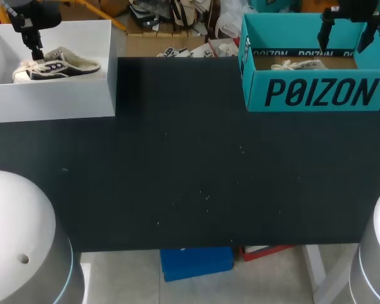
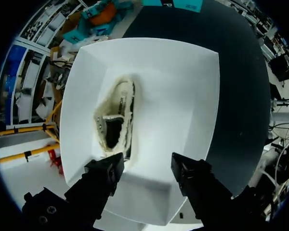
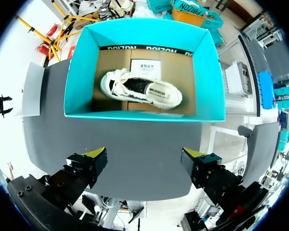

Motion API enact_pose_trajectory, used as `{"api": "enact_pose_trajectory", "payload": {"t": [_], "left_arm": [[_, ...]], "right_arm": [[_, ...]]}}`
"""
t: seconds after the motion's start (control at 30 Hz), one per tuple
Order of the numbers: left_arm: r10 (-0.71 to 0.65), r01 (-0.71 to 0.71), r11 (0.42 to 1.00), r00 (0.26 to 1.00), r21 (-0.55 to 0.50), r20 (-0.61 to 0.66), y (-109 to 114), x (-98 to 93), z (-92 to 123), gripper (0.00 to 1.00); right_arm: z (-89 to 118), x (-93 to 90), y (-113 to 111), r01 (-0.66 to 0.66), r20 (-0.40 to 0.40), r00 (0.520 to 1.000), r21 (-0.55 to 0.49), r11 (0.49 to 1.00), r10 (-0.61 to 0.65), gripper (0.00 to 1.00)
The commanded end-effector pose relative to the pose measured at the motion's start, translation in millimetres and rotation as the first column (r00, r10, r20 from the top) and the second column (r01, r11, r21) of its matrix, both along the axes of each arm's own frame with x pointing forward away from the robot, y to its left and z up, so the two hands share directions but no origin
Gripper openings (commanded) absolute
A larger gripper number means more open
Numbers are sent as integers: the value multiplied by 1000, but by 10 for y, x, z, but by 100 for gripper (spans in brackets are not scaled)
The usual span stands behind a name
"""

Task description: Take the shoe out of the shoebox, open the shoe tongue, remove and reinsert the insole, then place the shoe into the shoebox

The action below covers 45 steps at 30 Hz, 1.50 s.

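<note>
Left hand (image 2: 147, 166), fingers apart, hovers above the shoe (image 2: 116, 120) lying lengthwise ahead in the white shoebox (image 2: 192, 86) (right hand (image 3: 144, 156) likewise spread).

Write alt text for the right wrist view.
A cream shoe lies inside an open teal shoebox on a dark table. The right gripper is open and empty, with the box ahead of it.

— What's on your surface (image 1: 190, 171)?
— You've a left shoebox (image 1: 50, 101) at its far left corner and a right shoebox (image 1: 316, 94) at its far right, well apart.
— And inside?
— A first shoe (image 1: 57, 65) lies in the left, a second shoe (image 1: 297, 64) in the right.
</note>
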State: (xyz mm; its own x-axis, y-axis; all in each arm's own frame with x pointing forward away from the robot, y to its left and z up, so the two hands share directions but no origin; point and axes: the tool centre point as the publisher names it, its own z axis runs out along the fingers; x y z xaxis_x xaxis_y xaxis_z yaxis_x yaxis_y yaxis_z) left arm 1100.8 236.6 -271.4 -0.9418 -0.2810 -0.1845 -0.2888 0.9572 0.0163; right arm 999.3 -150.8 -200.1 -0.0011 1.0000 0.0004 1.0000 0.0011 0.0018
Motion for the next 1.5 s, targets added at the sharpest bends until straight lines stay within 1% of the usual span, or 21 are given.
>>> {"api": "enact_pose_trajectory", "payload": {"t": [0.03, 0.13, 0.2, 0.27, 0.3, 0.37, 0.5, 0.63, 0.83, 1.03, 1.1, 1.17, 1.23, 1.27, 1.33, 1.4, 1.5], "left_arm": [[-2, 2, 1000, 998, -1, -59, 61, 366, -220, 58], [-9, 10, 1000, 997, 15, -76, 88, 476, -365, 59], [-16, 19, 999, 997, 31, -77, 68, 498, -409, 56], [-22, 24, 999, 997, 33, -80, 90, 593, -529, 52], [-23, 26, 999, 996, 34, -81, 60, 583, -529, 50], [-37, 41, 998, 996, 40, -80, 33, 609, -575, 49], [-44, 47, 998, 994, 32, -97, -8, 677, -722, 48], [-48, 52, 998, 992, 36, -116, -52, 668, -878, 47], [-43, 50, 998, 988, 47, -151, -70, 589, -1118, 47], [-36, 46, 997, 985, 55, -169, -64, 559, -1305, 48], [-25, 35, 998, 985, 53, -170, -57, 571, -1341, 46], [-22, 31, 998, 985, 53, -170, -49, 591, -1376, 39], [-16, 26, 998, 985, 55, -173, -47, 604, -1403, 19], [-7, 18, 998, 985, 60, -173, -47, 606, -1406, 0], [2, 7, 999, 985, 54, -171, -40, 616, -1398, 0], [6, 2, 999, 986, 53, -164, -29, 613, -1337, 0], [3, 4, 999, 988, 41, -152, -17, 582, -1175, 0]], "right_arm": [[2, 3, 3, 1, -1, 1000, 0, 1000, -1, 100], [2, 3, 3, 1, -1, 1000, 0, 1000, -1, 100], [2, 3, 3, 1, -1, 1000, 0, 1000, -1, 100], [2, 3, 3, 1, -1, 1000, 0, 1000, -1, 100], [2, 3, 3, 1, -1, 1000, 0, 1000, -1, 100], [2, 3, 3, 1, -1, 1000, 0, 1000, -1, 100], [2, 3, 3, 1, -1, 1000, 0, 1000, -1, 100], [2, 3, 3, 1, -1, 1000, 0, 1000, -1, 100], [2, 3, 3, 1, -1, 1000, 0, 1000, -1, 100], [2, 3, 3, 1, -1, 1000, 0, 1000, -1, 100], [2, 3, 3, 1, -1, 1000, 0, 1000, -1, 100], [2, 3, 3, 1, -1, 1000, 0, 1000, -1, 100], [2, 3, 3, 1, -1, 1000, 0, 1000, -1, 100], [2, 3, 3, 1, -1, 1000, 0, 1000, -1, 100], [2, 3, 3, 1, -1, 1000, 0, 1000, -1, 100], [2, 3, 3, 1, -1, 1000, 0, 1000, -1, 100], [2, 3, 3, 1, -1, 1000, 0, 1000, -1, 100]]}}
